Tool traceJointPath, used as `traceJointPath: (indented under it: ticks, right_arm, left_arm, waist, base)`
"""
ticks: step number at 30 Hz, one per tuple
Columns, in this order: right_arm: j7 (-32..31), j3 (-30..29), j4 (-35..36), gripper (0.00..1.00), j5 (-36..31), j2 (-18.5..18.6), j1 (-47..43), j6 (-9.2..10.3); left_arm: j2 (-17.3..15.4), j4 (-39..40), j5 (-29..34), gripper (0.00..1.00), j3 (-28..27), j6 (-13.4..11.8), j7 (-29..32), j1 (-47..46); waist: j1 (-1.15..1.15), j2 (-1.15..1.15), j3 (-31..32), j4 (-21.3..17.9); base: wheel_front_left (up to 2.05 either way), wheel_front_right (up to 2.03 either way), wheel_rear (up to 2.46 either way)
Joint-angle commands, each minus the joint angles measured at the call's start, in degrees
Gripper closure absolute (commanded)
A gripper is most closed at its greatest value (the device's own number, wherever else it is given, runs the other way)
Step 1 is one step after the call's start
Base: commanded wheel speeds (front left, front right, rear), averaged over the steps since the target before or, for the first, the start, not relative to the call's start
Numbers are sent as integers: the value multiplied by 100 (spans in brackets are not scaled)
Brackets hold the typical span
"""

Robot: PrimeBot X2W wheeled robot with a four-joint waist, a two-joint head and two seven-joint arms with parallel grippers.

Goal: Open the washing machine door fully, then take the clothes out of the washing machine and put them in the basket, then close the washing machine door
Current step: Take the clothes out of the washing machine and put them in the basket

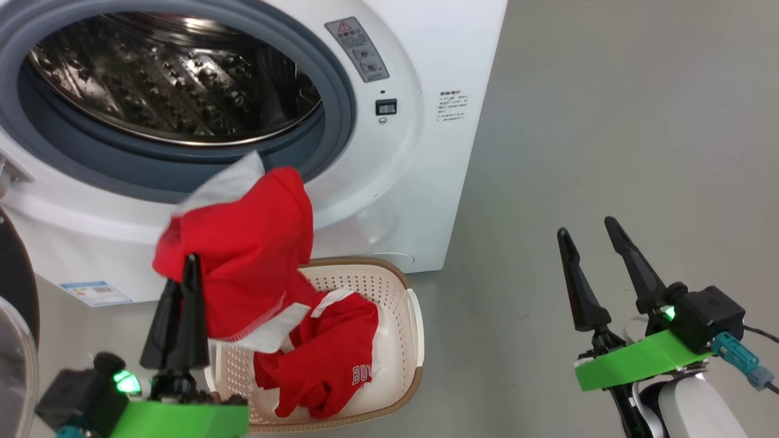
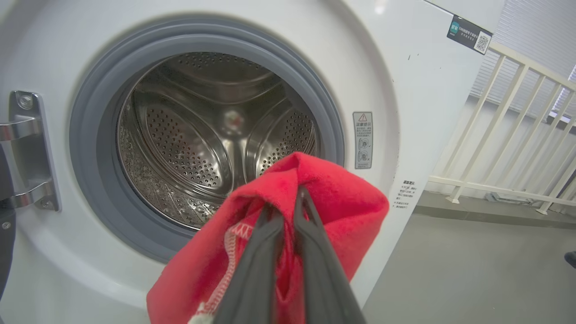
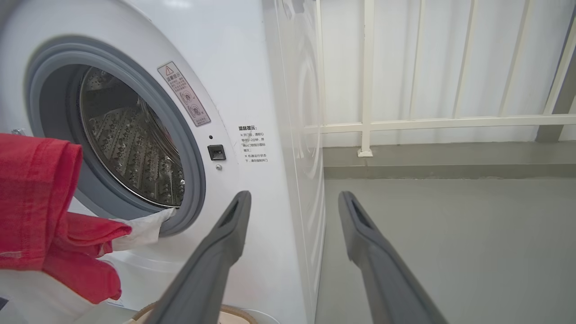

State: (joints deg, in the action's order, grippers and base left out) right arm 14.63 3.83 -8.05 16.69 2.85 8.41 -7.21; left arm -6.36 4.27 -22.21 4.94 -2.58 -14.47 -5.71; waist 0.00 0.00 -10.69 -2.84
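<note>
The white washing machine (image 1: 426, 73) stands with its steel drum (image 1: 170, 79) showing no clothes inside. Its door (image 1: 13, 286) is swung open at the far left edge. My left gripper (image 1: 190, 263) is shut on a bunch of red clothes (image 1: 255, 243) with white lining, hanging in front of the grey seal and above the cream basket (image 1: 405, 304). More red fabric (image 1: 335, 359) lies in the basket. In the left wrist view the gripper (image 2: 285, 202) pinches the red clothes (image 2: 346, 198). My right gripper (image 1: 585, 230) (image 3: 293, 195) hangs open over the floor, right of the machine.
Grey floor (image 1: 608, 121) stretches to the right of the machine. A white railing (image 3: 369, 121) runs behind it. The door's metal hinge (image 2: 27, 148) sits left of the opening. The basket rim (image 3: 234, 312) shows at the bottom edge of my right gripper's view, left of centre.
</note>
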Motion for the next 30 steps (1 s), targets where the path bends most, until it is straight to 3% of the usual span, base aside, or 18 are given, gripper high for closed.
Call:
traceJointPath:
  ticks: [1,12,22,30]
  right_arm:
    - [37,99,141,0,14,3,-11,-28]
    - [37,151,147,0,-23,3,-65,-28]
    - [37,198,175,0,-27,3,53,-28]
    - [37,233,213,0,-37,3,306,-28]
  left_arm:
    - [-17,305,89,100,-169,-55,-52,34]
    - [112,-100,128,100,-33,99,-52,53]
    - [163,-1426,2,100,-22,306,-52,-687]
    - [172,-2938,-167,100,-2,436,29,-1459]
  waist:
    - [0,0,15,-9]
    - [0,0,22,-2]
    - [0,0,-468,-32]
    - [0,0,-957,-69]
  base:
    - [0,0,0]
    - [0,0,0]
    - [0,0,0]
    - [0,0,0]
